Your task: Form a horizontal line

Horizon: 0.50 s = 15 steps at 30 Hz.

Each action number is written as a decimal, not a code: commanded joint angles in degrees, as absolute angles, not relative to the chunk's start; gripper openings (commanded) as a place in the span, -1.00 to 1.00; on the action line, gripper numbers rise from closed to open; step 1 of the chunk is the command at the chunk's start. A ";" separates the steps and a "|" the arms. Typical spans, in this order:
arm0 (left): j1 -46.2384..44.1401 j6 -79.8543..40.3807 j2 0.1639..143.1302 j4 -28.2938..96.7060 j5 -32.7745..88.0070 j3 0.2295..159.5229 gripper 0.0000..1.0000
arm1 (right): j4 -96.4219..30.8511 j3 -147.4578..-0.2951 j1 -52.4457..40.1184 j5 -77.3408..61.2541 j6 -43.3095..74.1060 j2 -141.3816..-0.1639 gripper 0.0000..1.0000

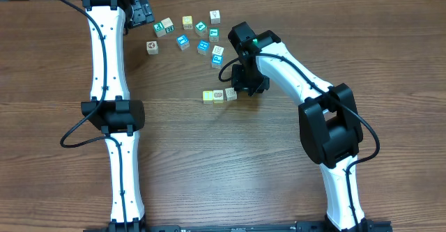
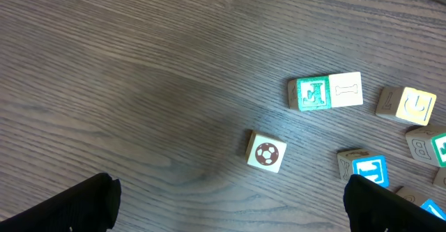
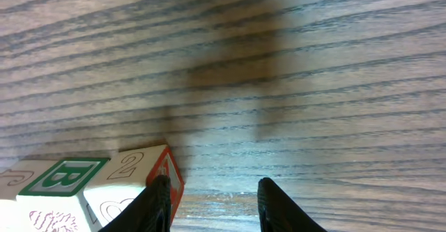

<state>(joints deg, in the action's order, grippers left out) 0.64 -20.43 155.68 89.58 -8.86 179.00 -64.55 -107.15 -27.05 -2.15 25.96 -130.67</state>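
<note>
"Three cubes show in the horizontal line of small wooden cubes (image 1: 219, 95): one yellow-green, two cream-white, mid-way across the brown wooden table (image 1: 174, 162)."
"The right gripper (image 3: 212, 205)?"
"Parted and empty, one black finger (image 3: 159, 205) right beside the line's end cube."
"The left gripper (image 1: 144, 14)?"
"Spread wide, holding nothing, near scattered teal-faced cubes (image 1: 182, 42)."
</note>
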 commanded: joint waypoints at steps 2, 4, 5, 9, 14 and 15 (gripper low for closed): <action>0.73 -19.73 153.97 89.52 -9.41 180.00 1.00 | -65.43 -108.71 -27.27 -2.70 25.04 -128.38 -0.27; 0.73 -19.73 153.97 89.52 -9.41 180.00 1.00 | -65.87 -108.71 -27.29 -2.72 25.04 -128.38 -0.27; 0.73 -19.73 153.97 89.52 -9.41 180.00 1.00 | -66.00 -108.71 -27.29 -2.72 25.04 -128.38 -0.27; 0.73 -19.73 153.97 89.52 -9.41 180.00 1.00 | -66.28 -108.71 -27.33 -2.72 25.04 -128.38 -0.27; 0.73 -19.73 153.97 89.52 -9.41 180.00 1.00 | -66.35 -108.71 -27.33 -4.62 25.02 -128.38 -0.27; 0.73 -19.73 153.97 89.52 -9.41 180.00 1.00 | -66.46 -108.71 -27.33 -4.89 25.04 -128.38 -0.26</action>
<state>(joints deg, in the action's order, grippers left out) 0.64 -20.43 155.68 89.58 -8.86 179.00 -66.48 -107.15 -27.05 -3.42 25.43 -130.67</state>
